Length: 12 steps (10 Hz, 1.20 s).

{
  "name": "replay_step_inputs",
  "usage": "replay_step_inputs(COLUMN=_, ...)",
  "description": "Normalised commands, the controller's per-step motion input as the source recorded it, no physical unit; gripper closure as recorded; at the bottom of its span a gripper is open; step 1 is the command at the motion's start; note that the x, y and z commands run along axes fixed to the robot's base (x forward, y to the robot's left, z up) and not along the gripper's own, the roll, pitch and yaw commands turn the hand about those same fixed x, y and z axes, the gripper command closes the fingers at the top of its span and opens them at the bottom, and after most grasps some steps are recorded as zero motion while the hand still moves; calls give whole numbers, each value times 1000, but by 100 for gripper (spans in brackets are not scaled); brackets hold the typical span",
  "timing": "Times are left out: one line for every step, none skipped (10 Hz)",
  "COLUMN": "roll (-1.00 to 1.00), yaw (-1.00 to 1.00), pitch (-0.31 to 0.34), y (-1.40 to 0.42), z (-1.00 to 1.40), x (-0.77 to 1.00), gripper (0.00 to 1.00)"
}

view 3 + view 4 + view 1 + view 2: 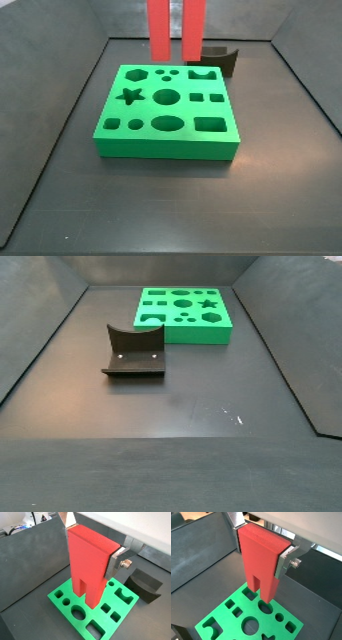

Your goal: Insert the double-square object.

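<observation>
My gripper (92, 544) is shut on the upper end of the double-square object (88, 562), a tall red block held upright with its two legs pointing down; both wrist views show this (262, 543). A silver finger (285, 558) presses each side of the block (261, 564). The leg ends hang over the green block with shaped holes (63, 595), near one edge (226, 618). In a side view the two red legs (159, 30) stand just above the far edge of the green block (167, 112); the gripper is out of that frame. I cannot tell whether the legs touch it.
The dark fixture (134, 354) stands on the floor beside the green block (187, 311); it also shows in a side view (218, 58) and a wrist view (147, 585). Dark walls enclose the floor (174, 426).
</observation>
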Motion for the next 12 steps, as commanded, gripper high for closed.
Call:
replay_step_inputs(roll=53, yaw=-163, pitch=-103, y=0, z=-620, x=417, gripper=100)
replay_step_inputs(roll=60, yaw=-89, pitch=-73, y=249, z=-763, x=691, gripper=100)
replay_step_inputs(roll=83, yaw=-11, pitch=-79, y=331, z=-843, x=503, gripper=100)
replay_step_inputs(roll=73, yaw=0, pitch=-97, y=309, z=-900, x=157, gripper=100)
replay_step_inputs(roll=54, yaw=0, pitch=-107, y=291, z=-889, x=120, gripper=100)
replay_step_inputs(roll=71, yaw=0, pitch=-107, y=289, z=-763, x=0, gripper=100)
replay_step_inputs(roll=14, yaw=-26, pitch=-93, y=214, z=-571, x=0, gripper=100)
replay_step_inputs(roll=0, yaw=-23, pitch=-66, y=243, z=-471, x=0, gripper=100)
replay_step_inputs(roll=0, yaw=0, pitch=-20, y=331, z=-426, x=191, gripper=100)
replay_step_inputs(roll=0, yaw=0, pitch=0, y=334, z=-397, x=297, gripper=100)
replay_step_inputs(roll=0, yaw=0, pitch=0, y=311, z=-374, x=397, gripper=100)
replay_step_inputs(roll=0, yaw=0, pitch=0, y=231, z=-340, x=571, gripper=100)
